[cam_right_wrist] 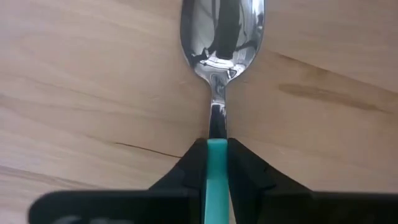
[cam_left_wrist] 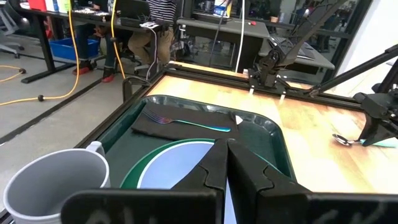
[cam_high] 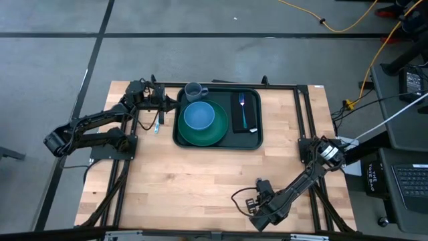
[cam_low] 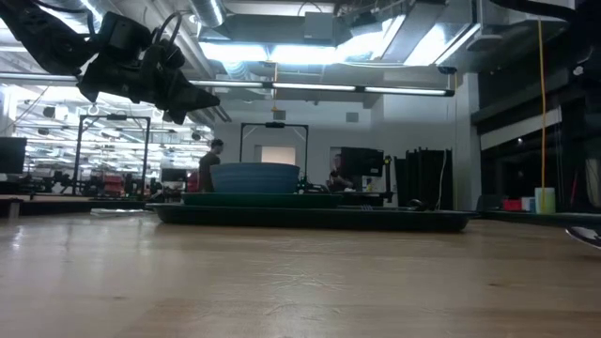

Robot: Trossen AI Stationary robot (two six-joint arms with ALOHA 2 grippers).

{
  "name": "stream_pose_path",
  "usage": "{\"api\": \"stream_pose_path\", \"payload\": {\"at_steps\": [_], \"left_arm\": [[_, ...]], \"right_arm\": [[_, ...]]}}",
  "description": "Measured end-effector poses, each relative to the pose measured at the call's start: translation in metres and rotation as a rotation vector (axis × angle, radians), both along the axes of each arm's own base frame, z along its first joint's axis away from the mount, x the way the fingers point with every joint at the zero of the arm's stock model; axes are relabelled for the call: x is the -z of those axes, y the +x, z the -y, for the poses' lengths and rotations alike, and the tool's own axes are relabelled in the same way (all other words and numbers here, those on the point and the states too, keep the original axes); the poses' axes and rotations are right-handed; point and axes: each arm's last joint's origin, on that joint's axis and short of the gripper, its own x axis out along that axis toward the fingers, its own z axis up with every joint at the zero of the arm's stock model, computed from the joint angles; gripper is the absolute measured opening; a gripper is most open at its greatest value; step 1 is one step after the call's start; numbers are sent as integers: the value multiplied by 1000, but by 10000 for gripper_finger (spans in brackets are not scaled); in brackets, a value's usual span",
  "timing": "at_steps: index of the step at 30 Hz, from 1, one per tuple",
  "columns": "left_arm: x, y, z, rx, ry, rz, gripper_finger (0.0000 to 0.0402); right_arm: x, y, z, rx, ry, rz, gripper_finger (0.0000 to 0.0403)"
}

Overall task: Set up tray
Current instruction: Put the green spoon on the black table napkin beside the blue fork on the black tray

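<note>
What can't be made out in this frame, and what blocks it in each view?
- Teal-handled metal spoon: right wrist view, the picture's bottom edge cuts off the end of its handle.
- Grey mug: left wrist view, cut off by the picture's edge and hidden low down by the shut left pincer.
- Large dark green plastic tray: low view, seen edge-on, so the fork and black napkin on it are hidden.
- Small item on the table: high view, too small to identify.
</note>
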Motion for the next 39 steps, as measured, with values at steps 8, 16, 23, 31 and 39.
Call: {"api": "stream_pose_path", "payload": {"at_steps": [8,16,23,31,39], "left_arm": [[0,0,0,0,0,0,3],[0,0,0,0,1,0,3],[0,0,0,-4,-25,4,3],[0,0,0,2,-11,1,3],[10,-2,6,18,50,31,3]], "right_arm": [[-10,2,6,-42,25,4,44],[-36,10,25,-128,37,19,44],[-54,24,50,-240,7,64,44],[-81,37,83,-440,-60,131,44],[-89,62,120,-603,-125,184,44]]}}
